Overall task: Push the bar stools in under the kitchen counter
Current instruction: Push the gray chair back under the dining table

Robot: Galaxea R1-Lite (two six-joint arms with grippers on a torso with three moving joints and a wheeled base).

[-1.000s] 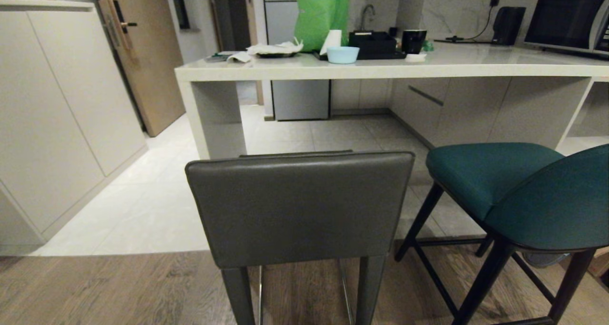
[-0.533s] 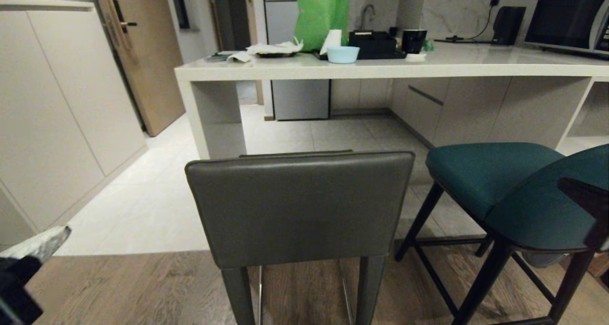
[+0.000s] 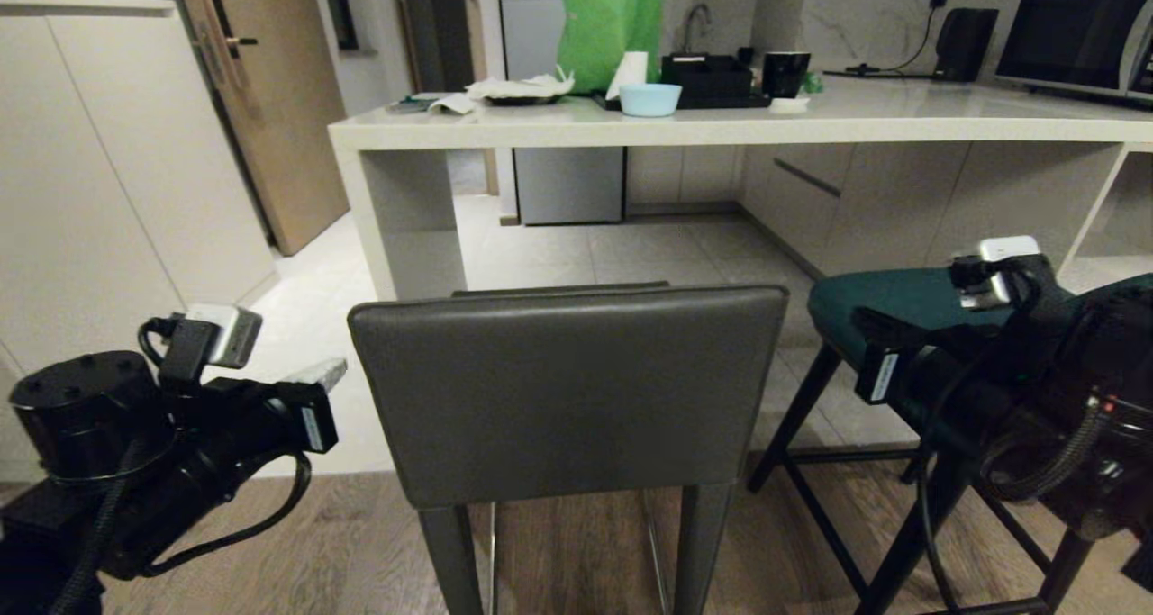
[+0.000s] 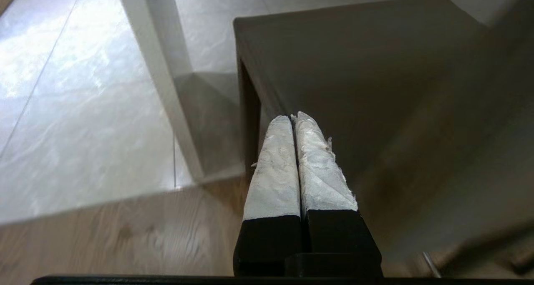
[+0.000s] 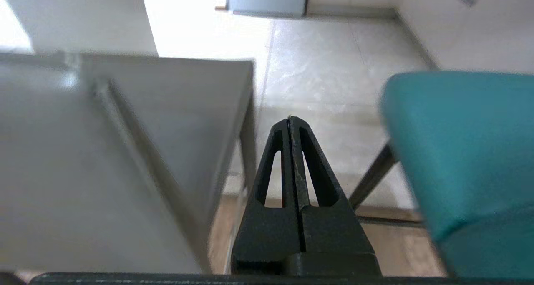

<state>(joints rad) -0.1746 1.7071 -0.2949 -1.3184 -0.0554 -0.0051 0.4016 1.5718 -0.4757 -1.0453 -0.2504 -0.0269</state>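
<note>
The dark grey bar stool (image 3: 567, 390) stands in front of me, its square back towards me, short of the kitchen counter (image 3: 721, 131). The teal bar stool (image 3: 887, 298) stands to its right, partly behind my right arm. My left gripper (image 3: 330, 374), with white-wrapped fingers, is shut and empty just left of the grey stool's back. In the left wrist view it (image 4: 292, 118) points along the grey stool's (image 4: 354, 68) side. My right gripper (image 3: 862, 320) is shut and empty. It (image 5: 289, 119) sits in the gap between the grey stool (image 5: 125, 130) and the teal seat (image 5: 467, 151).
A tall cream cabinet (image 3: 108, 192) and a wooden door (image 3: 270, 102) line the left. The counter's end panel (image 3: 410, 219) stands just beyond the grey stool. On the counter are a green bag (image 3: 608, 25), a blue bowl (image 3: 649, 99) and a microwave (image 3: 1076, 34).
Both arms have risen into the head view from the lower corners, the left beside the grey stool and the right in front of the teal one. The stools have not moved.
</note>
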